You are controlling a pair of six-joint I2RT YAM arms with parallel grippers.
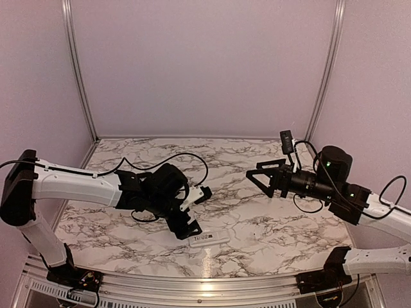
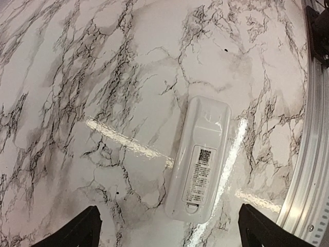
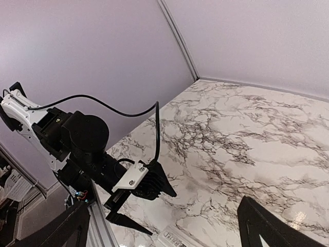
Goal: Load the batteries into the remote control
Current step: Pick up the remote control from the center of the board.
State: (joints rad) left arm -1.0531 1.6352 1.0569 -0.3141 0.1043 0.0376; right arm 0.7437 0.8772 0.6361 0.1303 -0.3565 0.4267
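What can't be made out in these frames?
- Batteries: in no view. Whether they sit inside the remote control cannot be told; its back looks closed (left wrist).
- Remote's display and buttons: face down on the table, all views.
- Label print: left wrist, too small to read.
- Right wrist: remote cut off by the bottom edge.

White arms (image 1: 77,183), black cabled wrists (image 1: 160,189)

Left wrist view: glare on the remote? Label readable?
Left wrist: glare streaks cross the table beside the remote, one running along its right edge; the label is clear of glare, but its print is too small to read. Top view: glare on the front rail; the remote is tiny. Right wrist: even light, no harsh shadows.
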